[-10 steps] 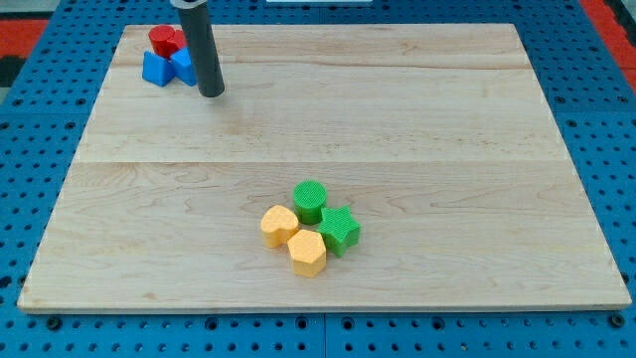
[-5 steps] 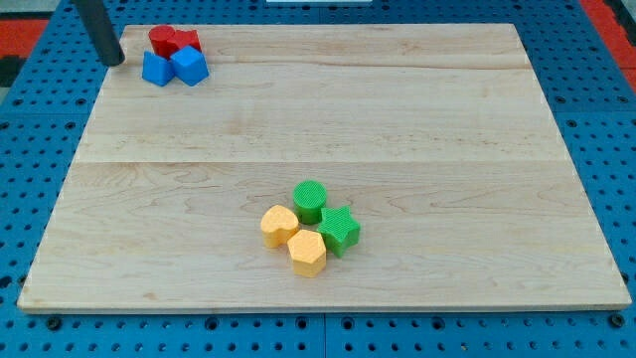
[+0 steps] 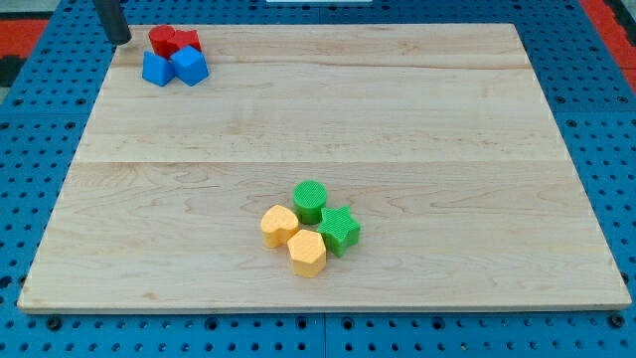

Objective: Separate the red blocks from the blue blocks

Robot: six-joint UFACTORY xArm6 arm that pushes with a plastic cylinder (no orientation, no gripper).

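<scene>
Ideally, my tip (image 3: 120, 40), a fingerless dark rod left of the touching red blocks (image 3: 174, 41) and blue blocks (image 3: 174, 68), would be steered between them.

We see two red blocks (image 3: 174, 41) touching two blue blocks (image 3: 174, 68) just below them, clustered at the surface's (image 3: 397, 119) top-left corner.

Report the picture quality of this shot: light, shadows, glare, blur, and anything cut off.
Camera view: even, soft light with no glare on the wooden board; only faint shadows under the green cylinder and yellow blocks. The red blocks and blue blocks are sharp; my tip sits left of them at the board's top-left corner, the rod cropped by the view's top.
</scene>
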